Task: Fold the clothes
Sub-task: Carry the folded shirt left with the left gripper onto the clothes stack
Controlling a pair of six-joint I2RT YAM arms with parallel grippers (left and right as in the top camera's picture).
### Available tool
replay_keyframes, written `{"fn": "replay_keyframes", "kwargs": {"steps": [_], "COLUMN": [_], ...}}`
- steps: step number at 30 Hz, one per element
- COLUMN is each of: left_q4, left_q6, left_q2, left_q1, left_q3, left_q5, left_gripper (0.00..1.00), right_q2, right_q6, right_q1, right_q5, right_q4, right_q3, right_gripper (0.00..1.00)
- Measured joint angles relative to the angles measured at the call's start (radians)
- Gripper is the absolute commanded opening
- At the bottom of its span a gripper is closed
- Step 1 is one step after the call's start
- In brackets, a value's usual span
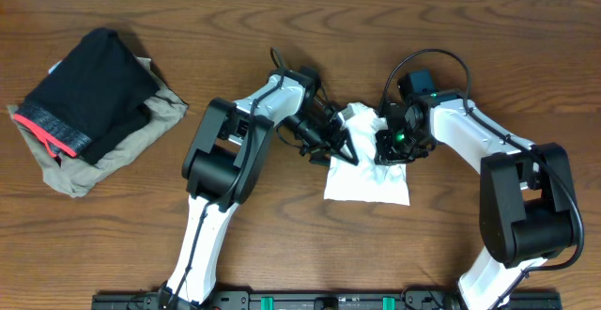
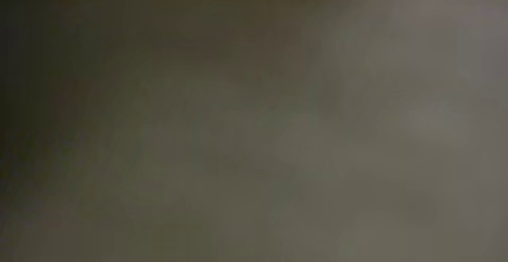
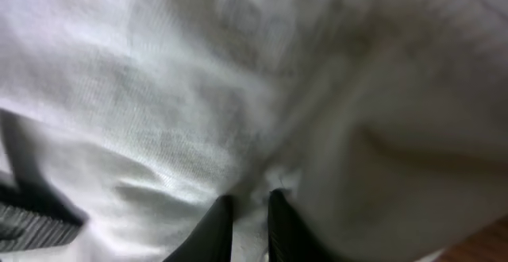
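At the middle of the wooden surface [image 1: 282,254], the white T-shirt [image 1: 368,183] is lying as a small, part-folded packet, well apart from the black garment [image 1: 89,99] and tan garment [image 1: 141,136] stacked at the left. Both arms are meeting over its upper edge. The right end effector [image 1: 390,148] is pinching a ridge of cloth between nearly closed fingers [image 3: 216,226]; the left end effector [image 1: 340,150] is sitting at the shirt's edge facing that stack (its camera is giving only dark blur, but its fingers are about half open and closing). We are holding the cloth still with the right end effector while the left closes on its edge.
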Motion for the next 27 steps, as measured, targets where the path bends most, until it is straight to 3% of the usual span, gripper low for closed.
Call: {"fn": "replay_keyframes", "kwargs": {"steps": [1, 2, 9, 15, 21, 27], "left_q4": [0.002, 0.003, -0.017, -0.049, -0.066, -0.186], "left_q6": [0.003, 0.003, 0.005, 0.005, -0.033, -0.063], "left_q2": [0.003, 0.007, 0.011, -0.037, -0.183, -0.332], "left_q1": [0.0, 0.001, 0.015, 0.034, 0.083, 0.163], "left_q3": [-0.002, -0.003, -0.003, -0.002, -0.002, 0.006], "left_q5": [-0.01, -0.016, -0.045, -0.16, -0.425, -0.78], "left_gripper": [0.11, 0.06, 0.06, 0.06, 0.06, 0.06], "right_q2": [0.0, 0.001, 0.003, -0.002, -0.141, -0.386], "right_q6": [0.0, 0.0, 0.0, -0.001, -0.008, -0.012], "right_q1": [0.0, 0.0, 0.0, 0.0, -0.01, -0.041], "right_q5": [0.0, 0.0, -0.003, -0.01, 0.035, 0.058], "right_q4": [0.0, 0.0, 0.0, -0.085, -0.217, -0.285], "right_q3": [0.0, 0.0, 0.001, 0.051, 0.208, 0.33], "right_gripper": [0.15, 0.15, 0.13, 0.18, 0.29, 0.29]}}
